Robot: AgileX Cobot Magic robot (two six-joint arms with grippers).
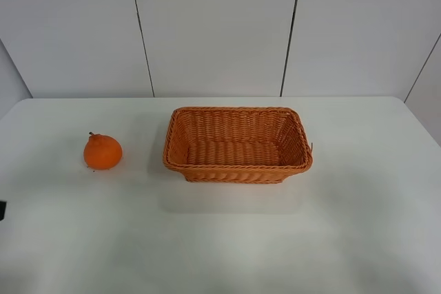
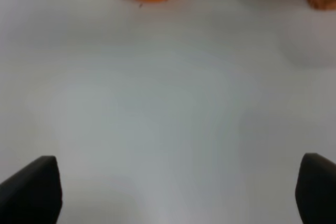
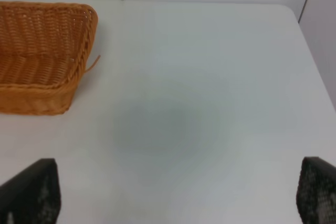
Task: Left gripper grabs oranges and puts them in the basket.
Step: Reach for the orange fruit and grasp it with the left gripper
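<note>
On the smooth white table (image 1: 220,246), one round, bright orange (image 1: 103,153) with a bumpy neck and a short stem on top. Sits alone, well to the left of the basket (image 1: 238,168), not touching it and not inside it. Woven from orange-brown wicker, box-shaped, with sloping sides, a braided rim and a ribbed floor. Left gripper (image 2: 176,182): two black, blocky fingers (image 2: 31,190) spread wide over bare table, gripping nothing, with the orange well ahead and a blurry bit of wicker off to one side. Right gripper (image 3: 176,182): dark, rough-looking fingers (image 3: 31,192) also far apart, gripping nothing, with one end of the basket ahead. Behind the table, flat pale wall panels (image 1: 213,25) with thin dark seams.
</note>
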